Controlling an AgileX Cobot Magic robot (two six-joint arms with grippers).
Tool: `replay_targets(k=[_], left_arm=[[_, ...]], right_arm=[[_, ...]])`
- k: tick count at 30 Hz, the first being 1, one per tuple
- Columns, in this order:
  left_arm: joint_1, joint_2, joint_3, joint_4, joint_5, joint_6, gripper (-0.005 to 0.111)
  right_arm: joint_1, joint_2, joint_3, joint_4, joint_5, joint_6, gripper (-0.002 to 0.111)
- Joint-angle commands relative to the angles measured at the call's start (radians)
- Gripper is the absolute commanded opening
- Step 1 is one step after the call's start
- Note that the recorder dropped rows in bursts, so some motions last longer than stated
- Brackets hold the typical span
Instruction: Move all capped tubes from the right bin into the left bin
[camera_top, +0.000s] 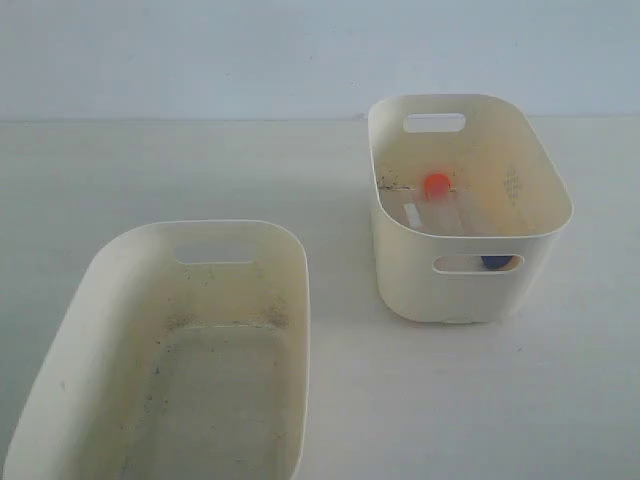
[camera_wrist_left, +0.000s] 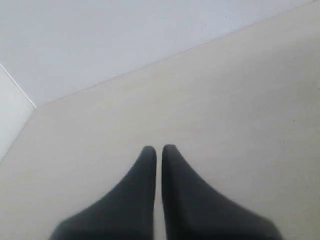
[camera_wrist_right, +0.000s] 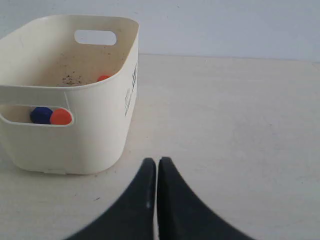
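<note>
The right bin (camera_top: 408, 268) stands at the back right. Inside it lies a clear tube (camera_top: 441, 212) with an orange-red cap (camera_top: 437, 184), and a dark blue cap (camera_top: 495, 262) shows through the near handle cutout. In the right wrist view the same bin (camera_wrist_right: 75, 145) shows a blue cap (camera_wrist_right: 41, 115) and an orange-red cap (camera_wrist_right: 61, 117) through its cutout, plus an orange-red spot (camera_wrist_right: 103, 78) over the rim. The left bin (camera_top: 304, 330) sits at the front left, holding no tubes. My right gripper (camera_wrist_right: 157, 161) is shut beside the right bin. My left gripper (camera_wrist_left: 159, 149) is shut over bare table.
The pale table (camera_top: 480, 400) runs back to a light wall (camera_top: 200, 50). The left bin's inside is speckled with dirt. Neither arm shows in the exterior view. A table corner and wall edge (camera_wrist_left: 35, 106) appear in the left wrist view.
</note>
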Motion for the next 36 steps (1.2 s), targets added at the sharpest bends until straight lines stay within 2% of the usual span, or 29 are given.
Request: replay_targets(k=[1,19,25,29,31,36], left_arm=[[-0.005,0.000,-0.004,-0.003,-0.001,-0.010,0.004],[-0.005,0.000,-0.004,-0.003,-0.001,-0.010,0.004],[-0.005,0.000,-0.004,-0.003,-0.001,-0.010,0.004],[-0.005,0.000,-0.004,-0.003,-0.001,-0.010,0.004],[-0.005,0.000,-0.004,-0.003,-0.001,-0.010,0.004],[-0.005,0.000,-0.004,-0.003,-0.001,-0.010,0.004]], right_arm=[[-0.004,-0.004,0.000,-0.001,-0.008,-0.003,0.001],[-0.004,-0.004,0.000,-0.001,-0.050,-0.003,0.001],[-0.004,-0.004,0.000,-0.001,-0.250,-0.003,0.001],[-0.004,-0.004,0.000,-0.001,-0.590,-0.005,0.001],[-0.004,-0.004,0.000,0.015,-0.692,-0.005,0.001],[-0.004,-0.004,-0.126,0.139,-0.642,-0.098,0.001]])
